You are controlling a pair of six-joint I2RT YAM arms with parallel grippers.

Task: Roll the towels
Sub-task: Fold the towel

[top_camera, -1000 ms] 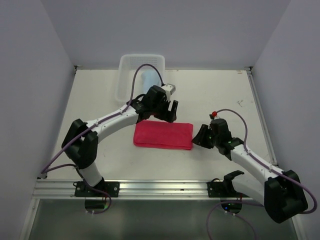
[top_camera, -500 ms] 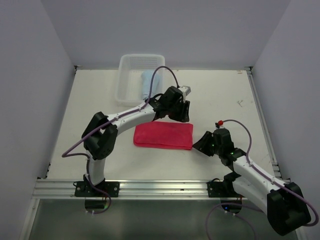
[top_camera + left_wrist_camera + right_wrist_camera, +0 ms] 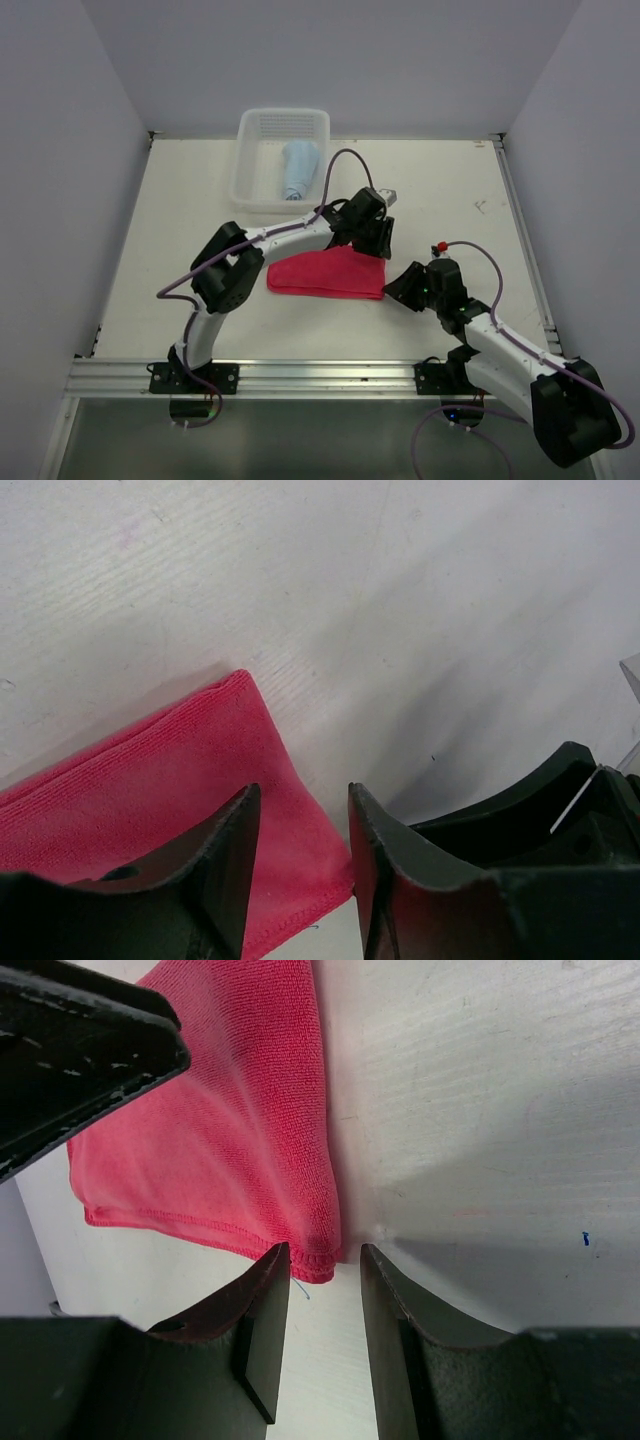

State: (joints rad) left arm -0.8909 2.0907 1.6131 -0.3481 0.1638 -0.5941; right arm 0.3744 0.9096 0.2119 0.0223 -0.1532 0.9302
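Top external view first: I see the pink towel (image 3: 320, 275) lying folded on the table (image 3: 200, 200), between my two arms and nearer their bases than the basket (image 3: 250, 165). The blue towel (image 3: 298, 168) sits rolled up inside that basket, at the far left of the table.

The left gripper (image 3: 372, 238) is down at the pink towel's far right end, and the right gripper (image 3: 400, 288) sits just beside its near right corner.

On the left wrist view, the left gripper (image 3: 300, 795) has its fingers (image 3: 225, 870) partly spread. A clear gap shows between them, and the pink towel (image 3: 150, 780) lies flat under that gap, with its end edge running through it. I see no cloth pinched.

On the right wrist view, the right gripper (image 3: 325, 1255) is likewise partly spread. The stitched corner of the pink towel (image 3: 220, 1150) reaches right up to the gap, flat on the table and not clamped.
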